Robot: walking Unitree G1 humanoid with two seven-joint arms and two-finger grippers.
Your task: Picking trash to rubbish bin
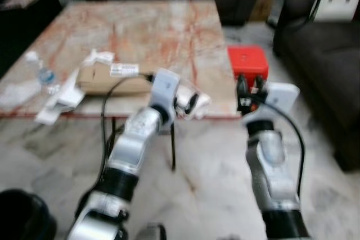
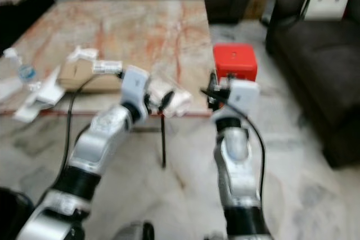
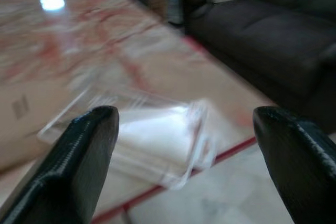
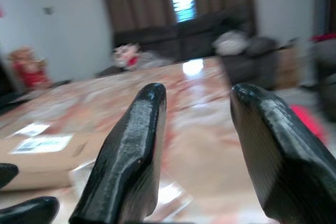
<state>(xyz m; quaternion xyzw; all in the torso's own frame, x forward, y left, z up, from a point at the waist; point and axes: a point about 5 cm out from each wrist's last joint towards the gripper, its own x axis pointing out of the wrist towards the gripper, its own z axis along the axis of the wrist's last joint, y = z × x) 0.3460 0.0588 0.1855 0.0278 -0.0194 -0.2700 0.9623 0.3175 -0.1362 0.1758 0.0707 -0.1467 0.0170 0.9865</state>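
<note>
At table (image 1: 140, 26) edge: L gripper (image 1: 188, 104), plastic tray (image 3: 152, 135).

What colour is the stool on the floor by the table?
The stool is red, clearest in the left eye view.

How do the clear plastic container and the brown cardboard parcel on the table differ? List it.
The clear plastic container is see-through with white inside; the brown cardboard parcel is opaque with a white label. The container sits at the table's near edge before the open left gripper; the parcel lies further left. Both lie flat.
</note>
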